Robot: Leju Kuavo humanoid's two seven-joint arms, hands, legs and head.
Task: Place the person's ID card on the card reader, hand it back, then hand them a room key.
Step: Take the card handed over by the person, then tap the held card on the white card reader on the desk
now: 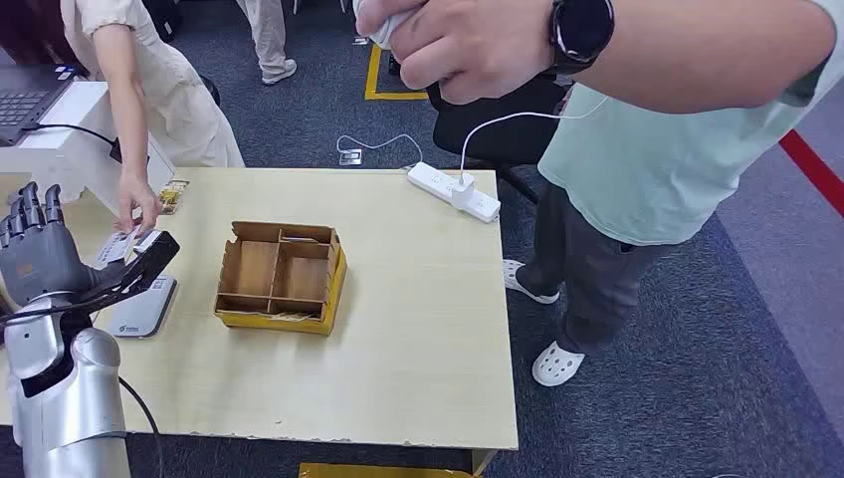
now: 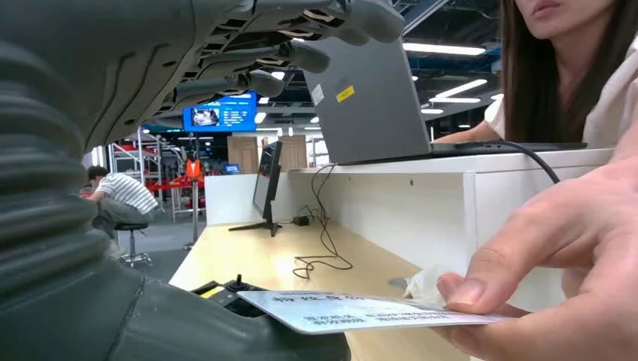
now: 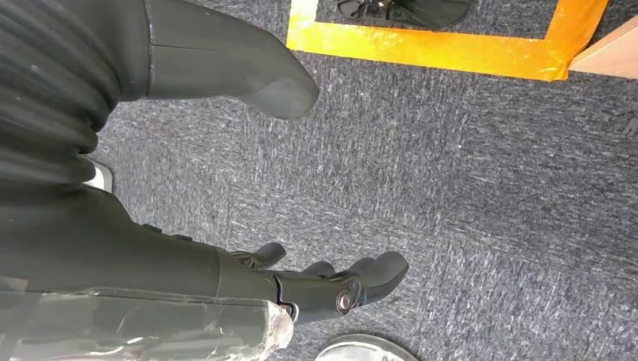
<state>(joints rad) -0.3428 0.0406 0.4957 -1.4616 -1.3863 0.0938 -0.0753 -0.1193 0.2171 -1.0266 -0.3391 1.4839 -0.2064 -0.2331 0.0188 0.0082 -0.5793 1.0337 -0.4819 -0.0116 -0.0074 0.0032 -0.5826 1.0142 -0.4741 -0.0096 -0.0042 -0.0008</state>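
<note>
A person at the table's far left holds a white ID card (image 1: 117, 246) just above the grey card reader (image 1: 145, 307). My left hand (image 1: 42, 261) is raised beside it with the fingers spread upward and the thumb reaching under the card. In the left wrist view the person's fingers (image 2: 527, 286) pinch the ID card (image 2: 361, 312), whose free end lies over my thumb (image 2: 150, 323), while my fingers (image 2: 301, 56) stay apart above it. My right hand (image 3: 188, 256) hangs over the carpet, loosely curled and holding nothing.
A yellow-edged cardboard box (image 1: 282, 276) with several compartments stands mid-table. A white power strip (image 1: 453, 191) lies at the far edge. A second person in a green shirt (image 1: 657, 149) stands at the right, their forearm reaching across the top of the head view. A laptop (image 1: 30, 95) sits on the white counter at the left.
</note>
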